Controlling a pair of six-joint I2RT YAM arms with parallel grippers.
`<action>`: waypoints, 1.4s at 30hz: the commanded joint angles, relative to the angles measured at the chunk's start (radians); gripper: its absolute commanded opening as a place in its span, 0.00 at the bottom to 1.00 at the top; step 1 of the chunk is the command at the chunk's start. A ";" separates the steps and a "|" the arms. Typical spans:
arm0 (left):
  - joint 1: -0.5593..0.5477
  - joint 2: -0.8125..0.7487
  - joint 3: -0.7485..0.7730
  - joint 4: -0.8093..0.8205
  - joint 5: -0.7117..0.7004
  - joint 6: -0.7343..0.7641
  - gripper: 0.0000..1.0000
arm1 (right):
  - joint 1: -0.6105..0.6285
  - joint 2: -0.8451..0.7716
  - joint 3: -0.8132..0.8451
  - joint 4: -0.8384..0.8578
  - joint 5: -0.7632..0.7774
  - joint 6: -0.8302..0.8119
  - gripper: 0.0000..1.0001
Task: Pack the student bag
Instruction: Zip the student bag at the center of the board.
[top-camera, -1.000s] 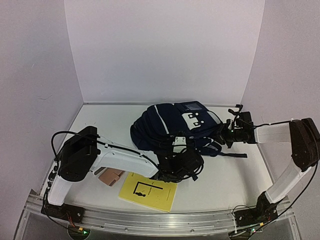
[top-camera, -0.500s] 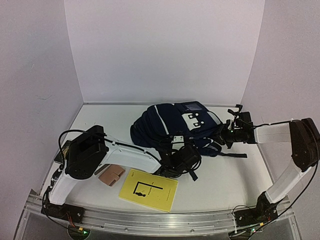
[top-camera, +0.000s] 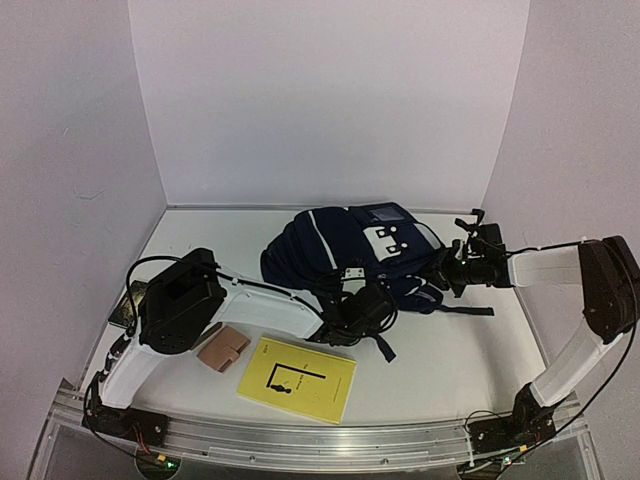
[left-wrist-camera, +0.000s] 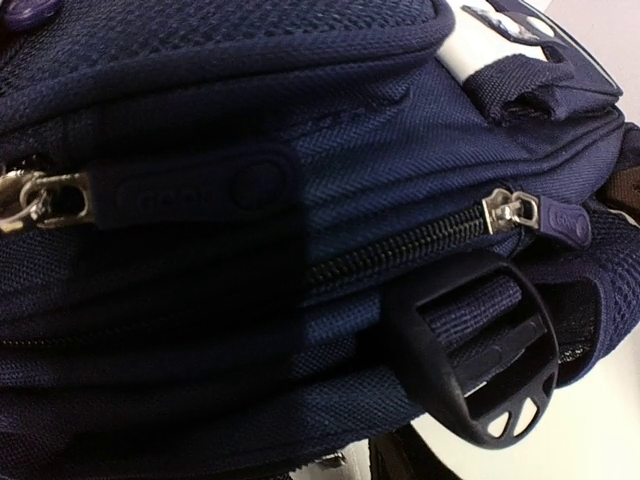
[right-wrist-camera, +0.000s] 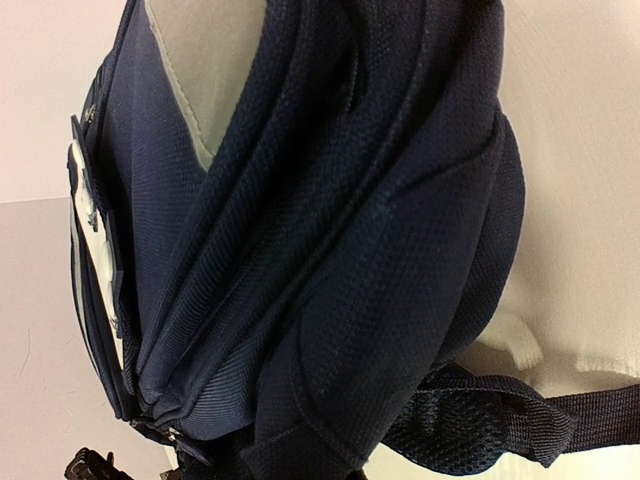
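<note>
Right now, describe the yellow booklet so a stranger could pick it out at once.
Start from the big navy backpack on the white table. Toward the near edge from it lies a flat booklet. It is the only bright yellow thing, with black print on its cover, and is larger than the small tan wallet just to its left.
</note>
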 joint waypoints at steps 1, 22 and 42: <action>0.015 0.016 0.065 0.052 -0.005 0.043 0.35 | 0.026 -0.027 0.016 0.073 -0.088 0.019 0.00; 0.008 -0.302 -0.312 0.048 0.128 -0.012 0.00 | -0.055 -0.004 0.067 0.013 0.003 -0.072 0.00; 0.042 -0.484 -0.519 0.134 0.507 0.270 0.00 | -0.202 0.245 0.482 -0.171 -0.006 -0.429 0.00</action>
